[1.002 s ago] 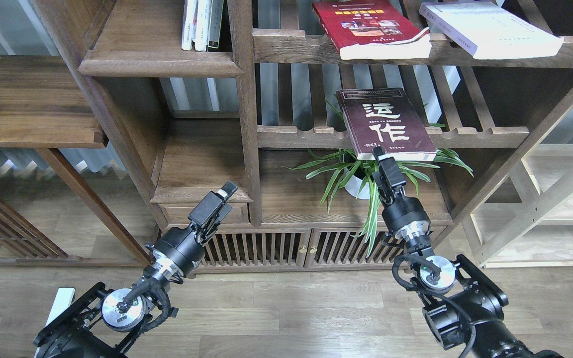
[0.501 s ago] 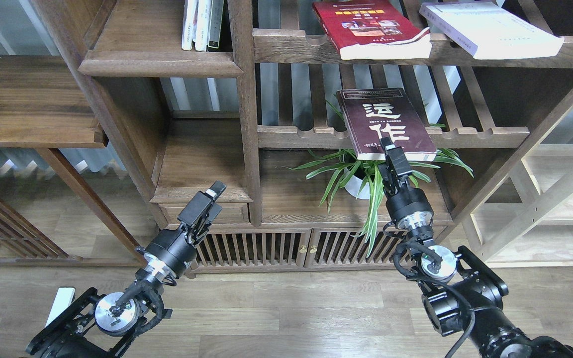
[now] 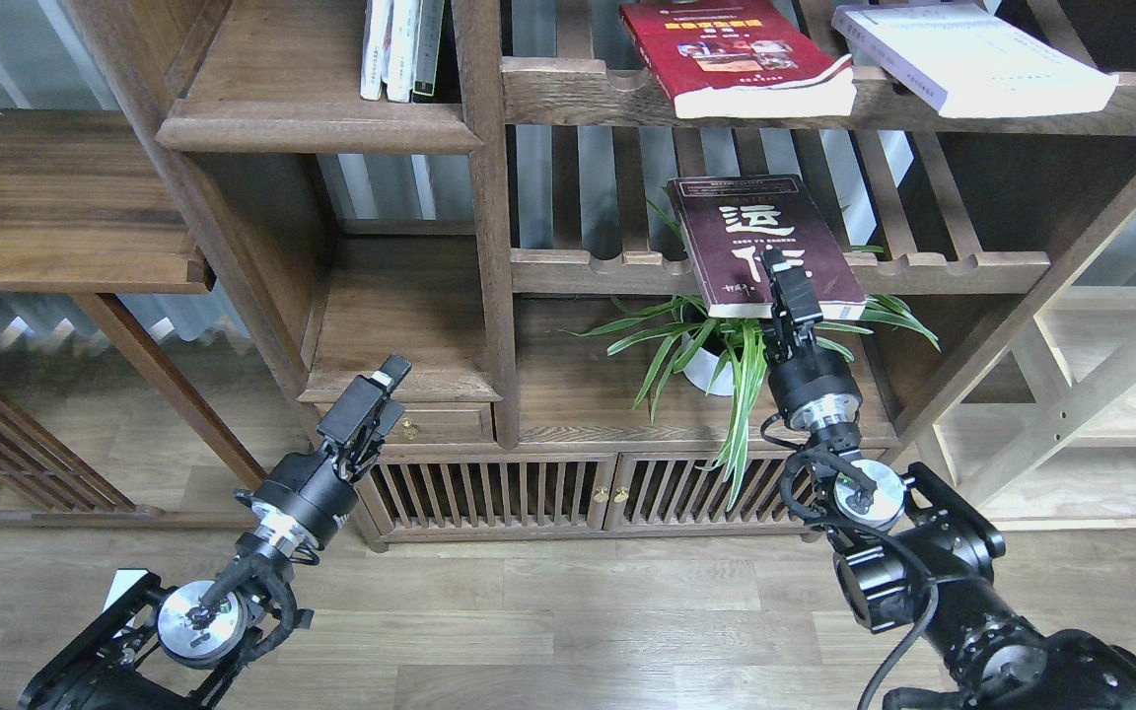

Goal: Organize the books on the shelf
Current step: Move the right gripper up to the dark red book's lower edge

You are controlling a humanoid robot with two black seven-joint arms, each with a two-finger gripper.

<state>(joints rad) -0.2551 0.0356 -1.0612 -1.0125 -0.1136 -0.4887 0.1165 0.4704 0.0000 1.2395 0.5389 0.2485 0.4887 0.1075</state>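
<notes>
The dark maroon book (image 3: 760,237) with white characters lies flat on the middle slatted rack, its near end overhanging the front rail. My right gripper (image 3: 785,274) reaches up over that near end. Its fingers are dark and seen end-on, so I cannot tell their state or whether they touch the book. The red book (image 3: 726,54) and the white book (image 3: 972,59) lie on the upper slatted rack. The solid shelf (image 3: 282,74) with a moulded front edge is at upper left. My left gripper (image 3: 381,383) hangs low on the left, holding nothing, its fingers indistinct.
Thin white and dark-spined books (image 3: 400,44) stand at the shelf's right end against a post (image 3: 489,217). A potted spider plant (image 3: 726,345) sits under the maroon book, beside my right arm. Below are a drawer (image 3: 410,424) and slatted cabinet doors (image 3: 568,488).
My right gripper rose from just under the maroon book's near edge to in front of its cover. My left arm drew back to the left. The books stayed put.
</notes>
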